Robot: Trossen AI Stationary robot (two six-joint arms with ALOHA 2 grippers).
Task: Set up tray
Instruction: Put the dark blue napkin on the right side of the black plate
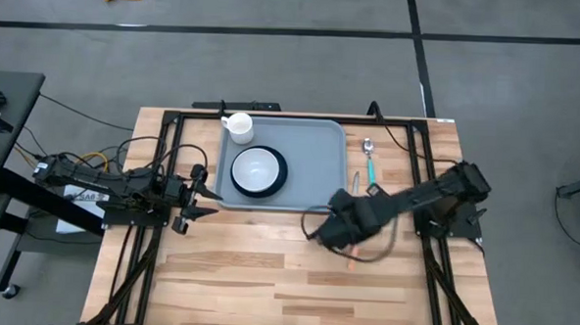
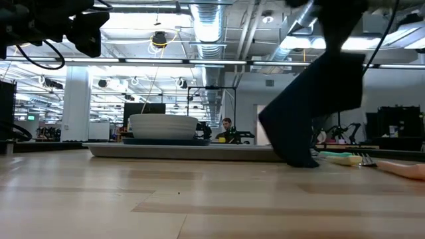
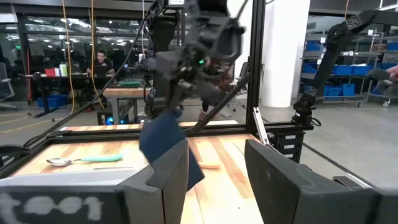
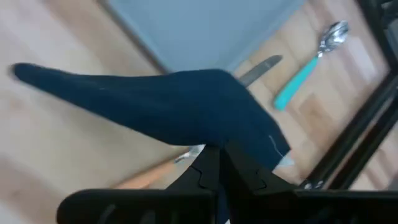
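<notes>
The light grey-blue tray (image 1: 310, 149) lies at the table's far middle. On it stand a white bowl (image 1: 258, 169) on a dark plate and a white mug (image 1: 239, 126). My right gripper (image 1: 338, 226) hovers by the tray's near right corner, shut on a dark navy napkin (image 4: 168, 109), which also shows in the low view (image 2: 312, 106). My left gripper (image 1: 199, 190) waits open at the tray's left edge, its fingers (image 3: 165, 180) bare. My right gripper pinches the napkin at one end (image 4: 219, 142) between its two shut fingers, coming from above and slanting down. The cloth hangs slack below the fingers, with its lower end (image 2: 299, 161) down at the table top.
Right of the tray lie a teal-handled spoon (image 1: 370, 161) and a knife (image 1: 356, 182). An orange-handled fork (image 4: 149, 177) lies on the wood under my right gripper. The near half of the table is bare wood. Black frame rails run along both sides.
</notes>
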